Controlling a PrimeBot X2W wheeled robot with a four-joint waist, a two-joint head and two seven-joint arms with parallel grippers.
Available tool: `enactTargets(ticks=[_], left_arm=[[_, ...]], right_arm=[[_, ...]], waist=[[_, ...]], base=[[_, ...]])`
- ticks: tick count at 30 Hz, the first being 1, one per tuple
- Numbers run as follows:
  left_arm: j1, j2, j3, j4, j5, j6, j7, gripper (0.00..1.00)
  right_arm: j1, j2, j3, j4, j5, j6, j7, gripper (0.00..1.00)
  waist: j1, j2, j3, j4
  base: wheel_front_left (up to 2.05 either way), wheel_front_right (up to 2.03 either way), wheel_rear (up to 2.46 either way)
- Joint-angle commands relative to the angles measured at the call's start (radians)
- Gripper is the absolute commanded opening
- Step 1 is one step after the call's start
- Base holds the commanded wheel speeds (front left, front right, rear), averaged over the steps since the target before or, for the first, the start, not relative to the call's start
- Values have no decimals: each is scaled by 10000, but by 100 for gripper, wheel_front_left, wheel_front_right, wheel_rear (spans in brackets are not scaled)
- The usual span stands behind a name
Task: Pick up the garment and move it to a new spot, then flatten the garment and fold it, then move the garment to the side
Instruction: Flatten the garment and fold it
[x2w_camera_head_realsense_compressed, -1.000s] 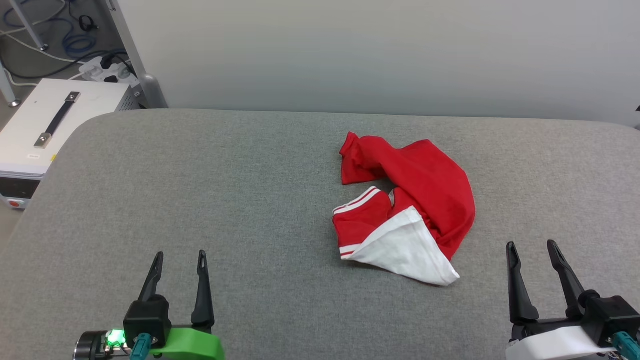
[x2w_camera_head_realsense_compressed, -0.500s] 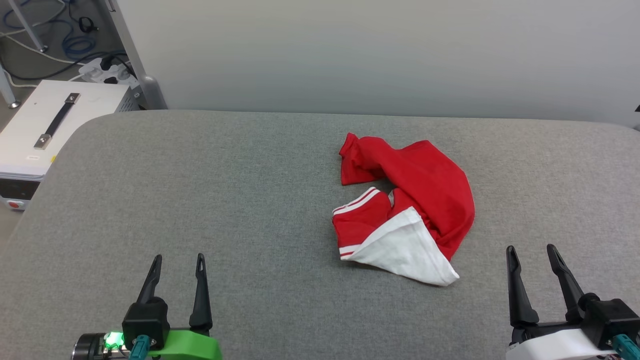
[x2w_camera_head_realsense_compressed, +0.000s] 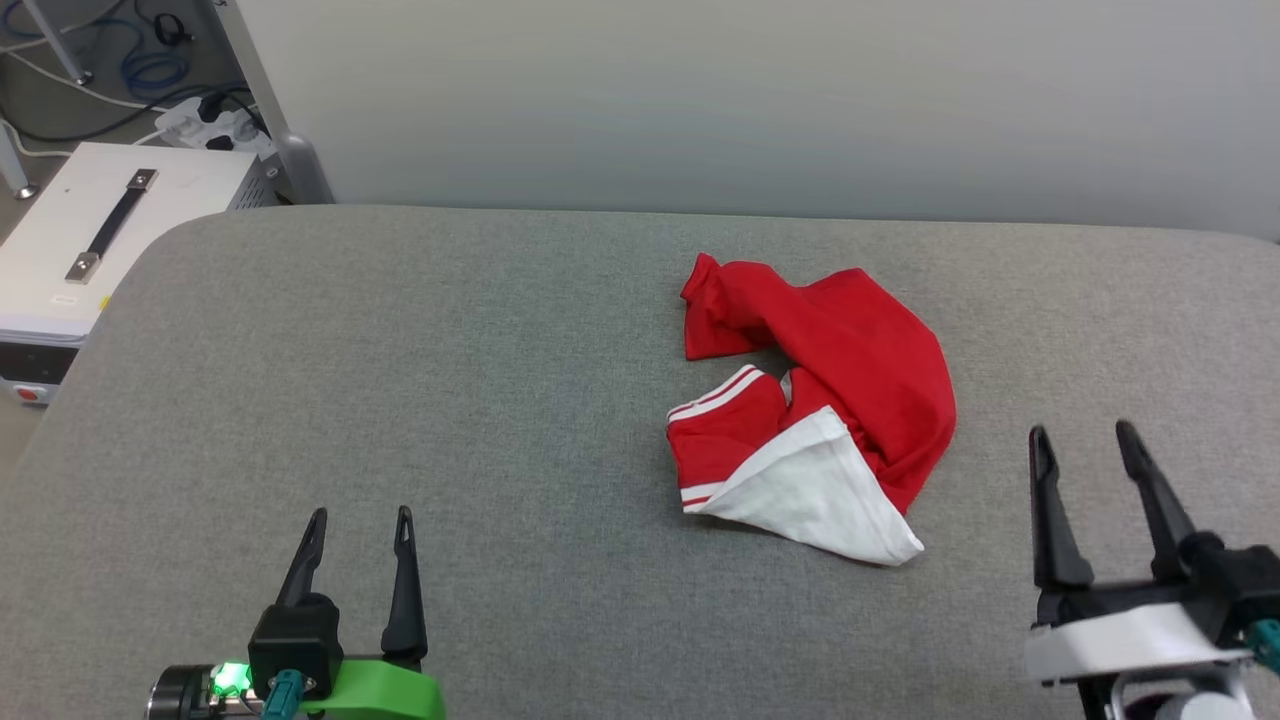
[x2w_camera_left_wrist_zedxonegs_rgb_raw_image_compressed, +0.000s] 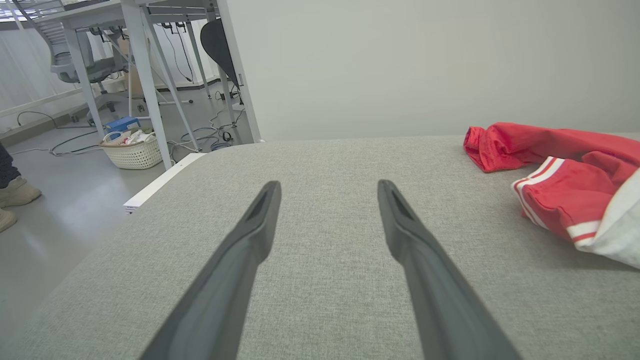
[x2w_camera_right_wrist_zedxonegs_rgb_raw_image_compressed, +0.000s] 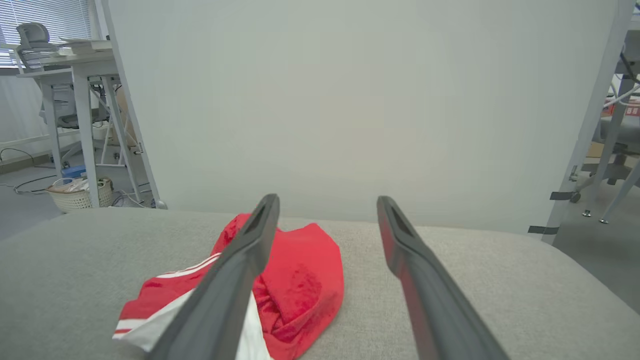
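The garment (x2w_camera_head_realsense_compressed: 860, 370) lies crumpled on the grey padded table (x2w_camera_head_realsense_compressed: 450, 380), right of centre: red cloth with a white panel and red-and-white striped trim. It also lies at the right edge of the left wrist view, the garment (x2w_camera_left_wrist_zedxonegs_rgb_raw_image_compressed: 565, 185), and at lower left of the right wrist view, the garment (x2w_camera_right_wrist_zedxonegs_rgb_raw_image_compressed: 300, 285). My left gripper (x2w_camera_head_realsense_compressed: 360, 517) hovers open over the table's near left, well left of the garment. My right gripper (x2w_camera_head_realsense_compressed: 1085, 432) is open, raised just right of the garment's near end, touching nothing. In the wrist views the left gripper (x2w_camera_left_wrist_zedxonegs_rgb_raw_image_compressed: 327, 186) and right gripper (x2w_camera_right_wrist_zedxonegs_rgb_raw_image_compressed: 326, 200) hold nothing.
A white case with a black handle (x2w_camera_head_realsense_compressed: 90, 240) stands off the table's left corner, with cables and a power strip (x2w_camera_head_realsense_compressed: 200, 125) behind it. A pale wall (x2w_camera_head_realsense_compressed: 750, 100) runs along the far edge. A basket (x2w_camera_left_wrist_zedxonegs_rgb_raw_image_compressed: 132, 150) and desk legs stand on the floor to the left.
My right gripper has risen and moved forward, up alongside the garment. The head camera has shifted slightly. The left gripper and the garment stay where they were.
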Motion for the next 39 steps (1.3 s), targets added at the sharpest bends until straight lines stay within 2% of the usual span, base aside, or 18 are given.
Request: enactTargets(ticks=[1, 5, 9, 13, 15, 19, 22, 26, 32, 35, 39], left_arm=[[-8, -77, 28, -27, 55, -10, -59, 100], [-176, -117, 30, -72, 49, 18, -59, 100], [-368, -149, 50, -126, 39, 31, -59, 100], [-574, -181, 60, -157, 40, 56, -59, 100], [-654, -202, 46, -193, 39, 80, -59, 100], [-810, -243, 11, -292, 24, 126, -59, 100], [-935, -276, -18, -384, -3, 183, -59, 100], [-1124, -314, -106, -496, -37, 244, -59, 100], [-1482, -358, -352, -614, -115, 368, -59, 100], [-1688, -371, -490, -627, -184, 454, -59, 100], [-1893, -379, -666, -614, -313, 578, -59, 100]], right_arm=[[-437, -129, 14, -158, -86, -7, -48, 100], [-1617, -769, 240, -450, 67, -7, -48, 100], [-3070, -1792, 1087, -401, 362, -7, -48, 100], [-4392, -3008, 2622, 374, 1063, -7, -48, 100], [-5041, -3713, 3735, 950, 1622, -7, 210, 100], [-6372, -5019, 6082, 1463, 3257, -7, 1659, 100], [-7294, -6010, 7890, 1515, 4522, -7, 3147, 100], [-8218, -6860, 9722, 1553, 6026, -7, 4951, 100], [-9427, -7501, 12019, 1703, 7171, -7, 6775, 100], [-9900, -7455, 12764, 1967, 7475, -7, 7078, 100], [-10020, -7206, 13185, 2384, 7436, -7, 7516, 100]], waist=[[0, 0, 129, 59], [0, 0, 406, 137], [0, 0, 709, 222], [0, 0, 965, 367], [0, 0, 1079, 450], [0, 0, 1351, 627], [0, 0, 1623, 758], [0, 0, 2018, 941], [0, 0, 2732, 1243], [0, 0, 3089, 1387], [0, 0, 3434, 1524]], base=[[0, 0, 0], [0, 0, 0], [0, 0, 0], [0, 0, 0], [0, 0, 0], [0, 0, 0], [0, 0, 0], [0, 0, 0], [0, 0, 0], [0, 0, 0], [0, 0, 0]])
